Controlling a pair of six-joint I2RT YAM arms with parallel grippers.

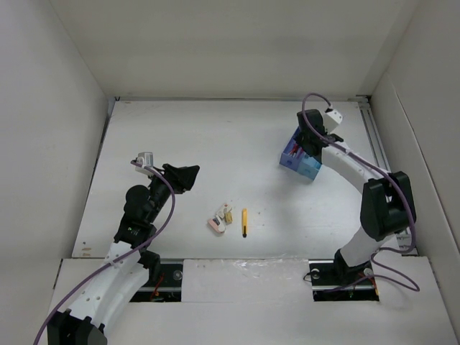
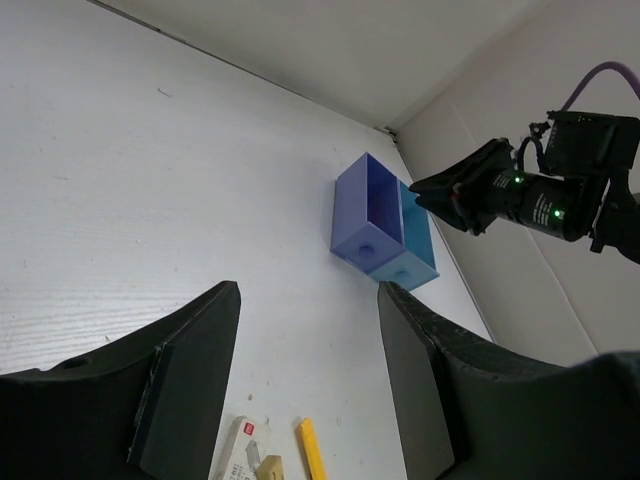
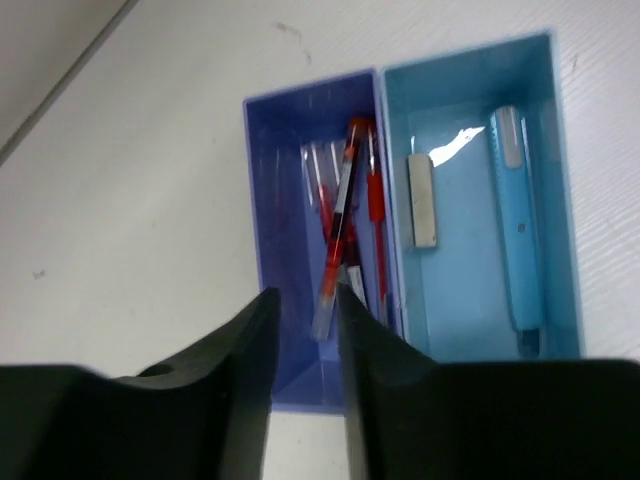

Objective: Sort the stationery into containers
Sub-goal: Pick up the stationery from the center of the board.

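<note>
The two-compartment box (image 1: pixel 302 164) stands at the right. Its purple half (image 3: pixel 285 170) holds several red pens (image 3: pixel 340 225). Its light blue half (image 3: pixel 465 110) holds a grey eraser (image 3: pixel 422 200) and a light blue pen-shaped item (image 3: pixel 515 230). My right gripper (image 3: pixel 305 300) hovers over the purple half, narrowly open, gripping nothing. At mid-table lie a pink eraser (image 1: pixel 215 226), a cream eraser (image 1: pixel 228 213) and a yellow-and-black pen (image 1: pixel 244 223). My left gripper (image 1: pixel 192 175) hangs open to their upper left, empty. Its wrist view shows a labelled white eraser (image 2: pixel 240 448) and the yellow pen (image 2: pixel 311 450) below the fingers.
White walls enclose the table on the left, back and right. A metal rail (image 1: pixel 375 136) runs along the right edge behind the box. The right arm's gripper (image 2: pixel 455 192) shows in the left wrist view, over the box (image 2: pixel 365 220).
</note>
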